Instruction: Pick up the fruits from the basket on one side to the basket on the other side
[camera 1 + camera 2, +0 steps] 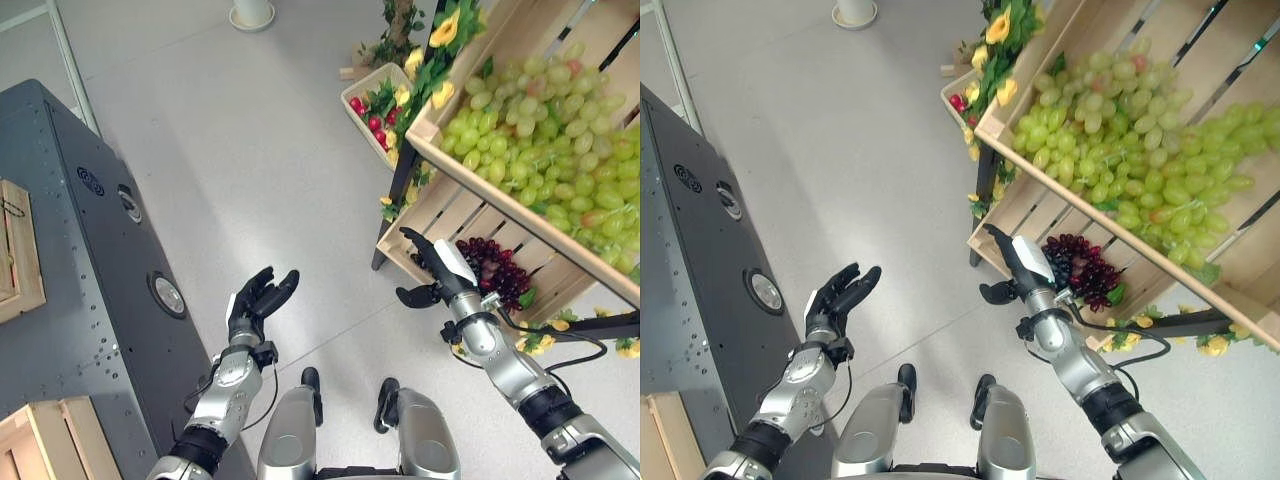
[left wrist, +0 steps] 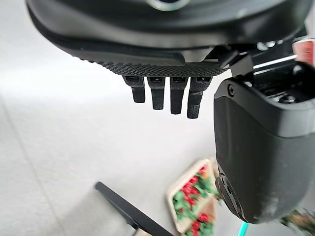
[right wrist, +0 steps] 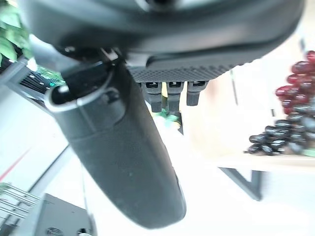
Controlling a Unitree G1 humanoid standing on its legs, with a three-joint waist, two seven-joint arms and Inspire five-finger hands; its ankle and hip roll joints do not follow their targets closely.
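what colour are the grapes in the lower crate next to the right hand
Dark purple-red grapes, clearest in the right eye view.

Green grapes (image 1: 540, 150) heap the upper tilted wooden crate (image 1: 520, 40); dark red grapes (image 1: 495, 268) lie in the lower crate (image 1: 440, 215)

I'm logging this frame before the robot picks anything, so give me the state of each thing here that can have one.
left hand: open, empty, raised over the floor.
right hand: open, empty, at the front edge of the lower crate.
dark grapes: lying in the lower crate, untouched.
green grapes: heaped in the upper crate, untouched.
red fruit: resting in the small crate with green leaves.
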